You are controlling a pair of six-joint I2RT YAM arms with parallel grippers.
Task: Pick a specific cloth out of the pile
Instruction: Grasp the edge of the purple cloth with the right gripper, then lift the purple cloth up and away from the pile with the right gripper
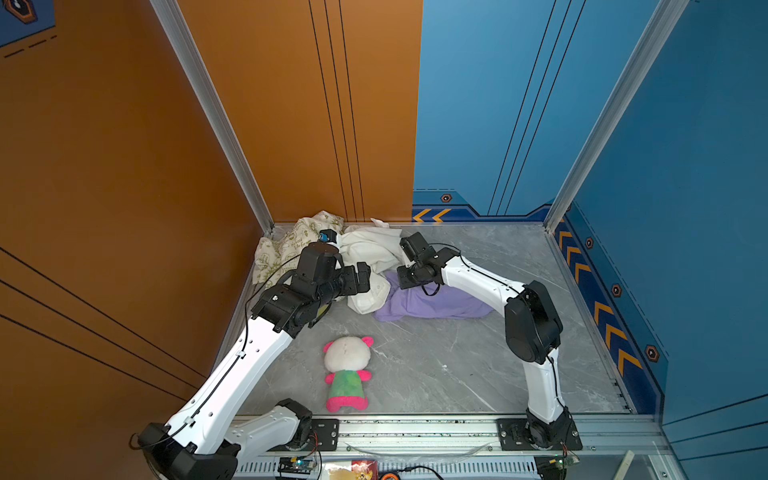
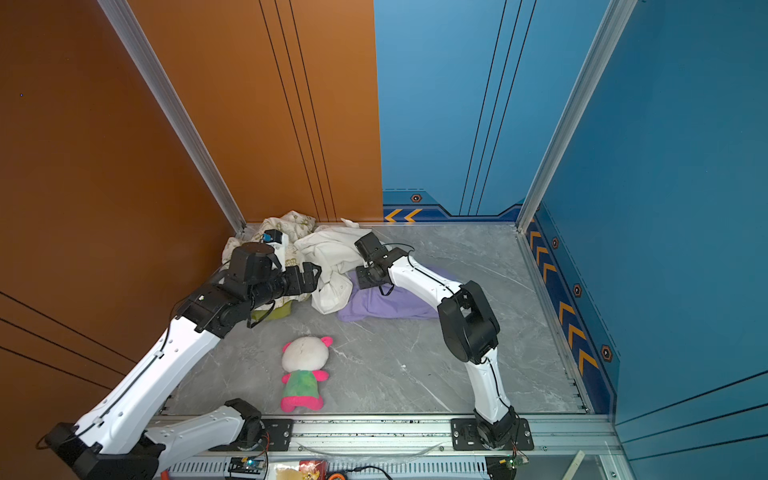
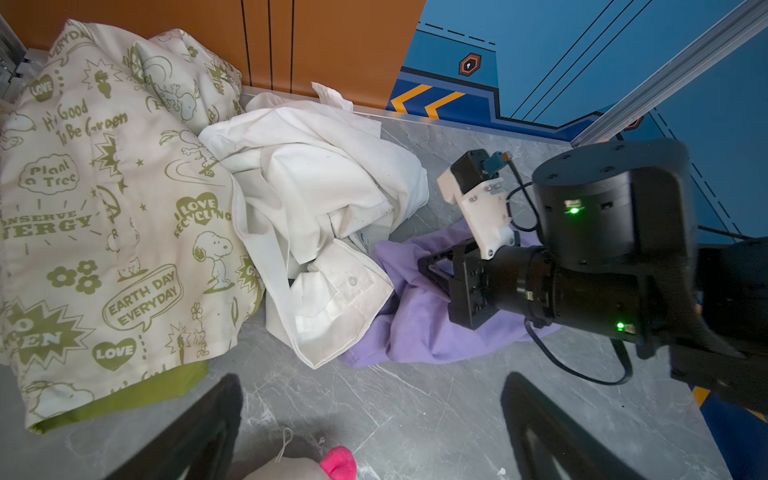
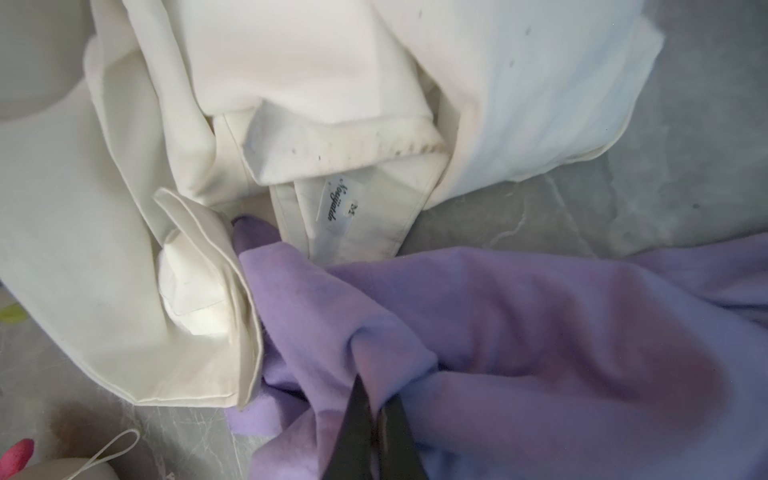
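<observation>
Nearest the lens in the right wrist view, the right pincer (image 4: 374,399) has its dark fingers pressed together on a raised fold of the cloth (image 4: 519,332). In both top views that arm stands with its elbow high, the forearm sloping down to the pincer, whose tips point at the worktop (image 1: 457,365).

The left arm reaches out high and long, wrist bent. The left pincer (image 3: 372,380) is spread wide, holds nothing, and hangs just beside the shirt (image 1: 370,249), facing the right pincer.

Plain lavender and soft, the cloth lies crumpled on the worktop under the right pincer. It runs back beneath that forearm. Ahead of the fingers, its edge is tucked under the shirt's cuff at the rim of the pile (image 3: 232,216).

Only the right wrist view shows the shirt's collar label, just past the pinched fold. Only the left wrist view reads the cream cloth (image 3: 104,208), with its green cartoon print and slogans, and the olive piece (image 3: 137,395) peeking from under it, on the far side of the shirt from the right pincer. The top views alone show the whole toy (image 1: 347,370), well behind both pincers, towards the arm bases.
</observation>
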